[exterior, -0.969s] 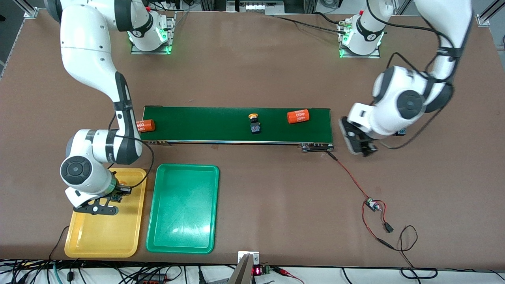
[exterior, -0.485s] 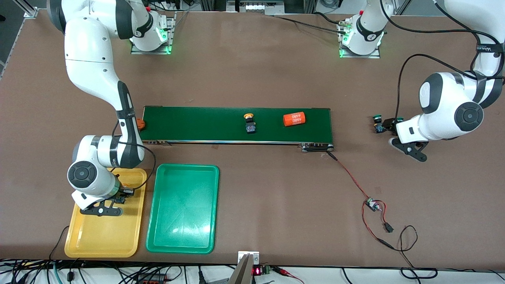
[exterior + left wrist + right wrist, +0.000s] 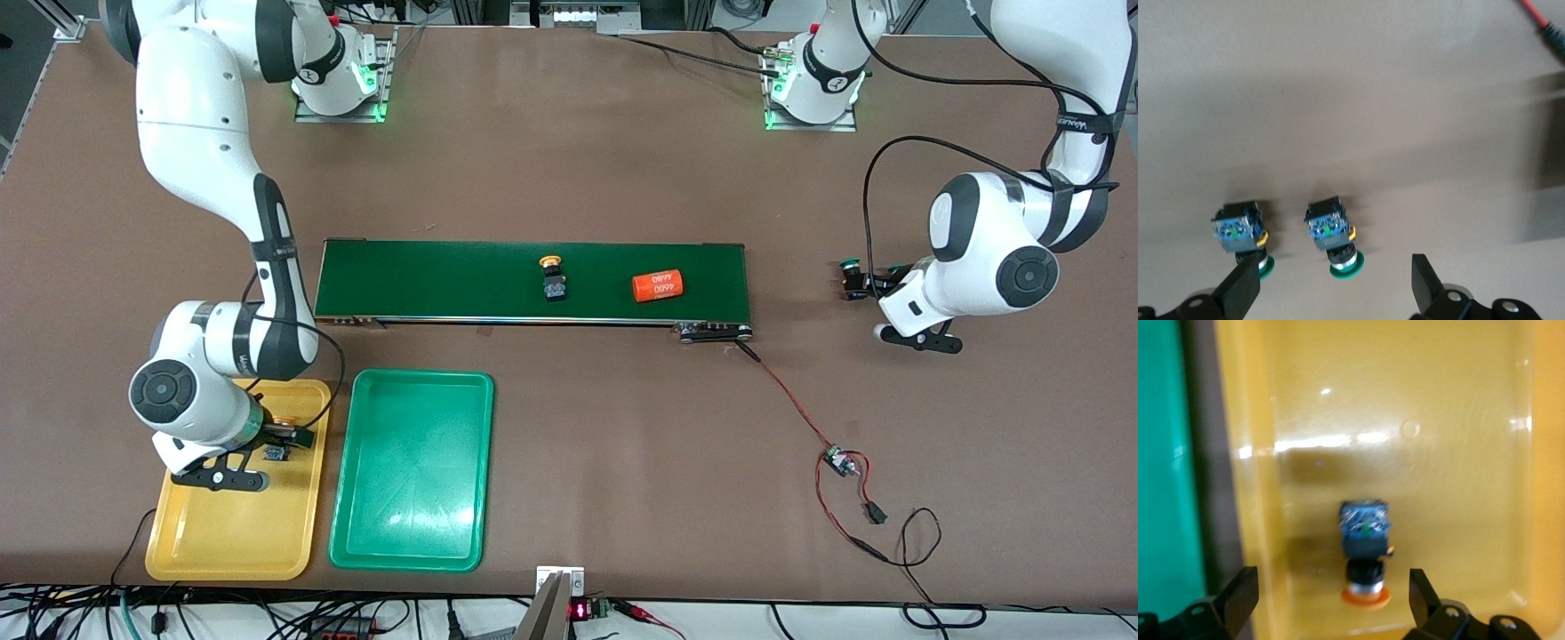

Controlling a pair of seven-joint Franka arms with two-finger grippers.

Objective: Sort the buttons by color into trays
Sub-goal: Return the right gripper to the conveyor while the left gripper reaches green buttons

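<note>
1. Buttons sit in three places: one orange-capped button [image 3: 1365,550] lies in the yellow tray [image 3: 227,533], one orange-capped button [image 3: 553,277] rides the conveyor belt [image 3: 444,280], and two green-capped ones rest on the bare table at the left arm's end.
2. Right gripper [image 3: 1331,593] fingers are spread wide, one to each side of the tray button, gripping nothing; the right wrist view shows clear gaps between the pads and the button's blue-and-black body.
3. Left gripper [image 3: 1335,287] fingers are also wide apart and empty. The left wrist view shows one green-capped button [image 3: 1333,237] between them and a second green-capped button [image 3: 1241,233] just beside one finger [image 3: 1239,290]; whether that finger touches it cannot be told.
4. Only one of those green buttons [image 3: 852,277] is plain in the front view, since the left arm's wrist covers the rest.
5. The front and right wrist views show the green tray [image 3: 413,533], which lies just beside the yellow one, both nearer the camera than the belt.
6. An orange cylinder [image 3: 659,285] lies on the belt, toward the left arm's end from the belt button.
</note>
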